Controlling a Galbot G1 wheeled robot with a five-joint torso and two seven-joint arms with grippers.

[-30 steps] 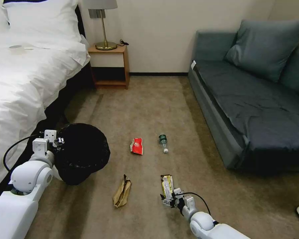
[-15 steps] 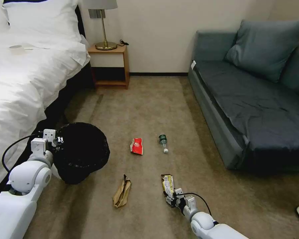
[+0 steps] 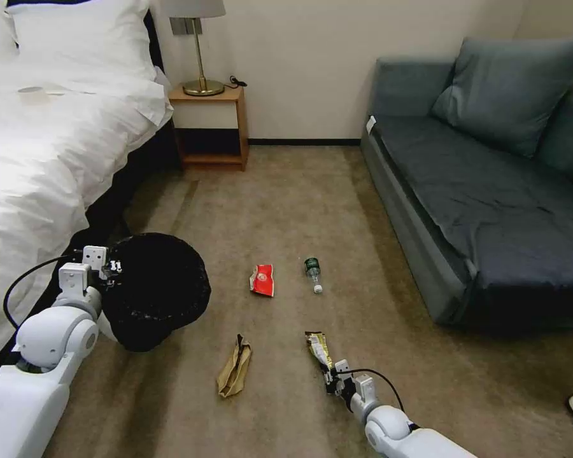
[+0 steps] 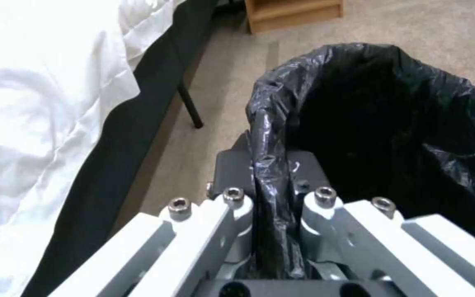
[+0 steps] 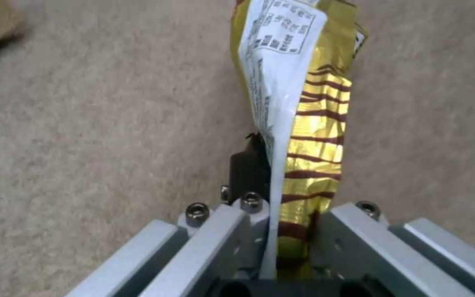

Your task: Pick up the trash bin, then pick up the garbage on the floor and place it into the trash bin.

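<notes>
Tan carpet (image 3: 286, 203) btwn bed (image 3: 38, 146) & sofa (image 3: 490, 191). Left gripper (image 4: 270, 181) clamps bin (image 3: 156, 289) rim; right gripper (image 5: 273, 185) pinches wrapper (image 5: 303, 103).

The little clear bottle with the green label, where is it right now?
In the head view the bottle lies on the carpet mid-floor, just right of the red-and-white packet, between the bed and the grey sofa.
</notes>
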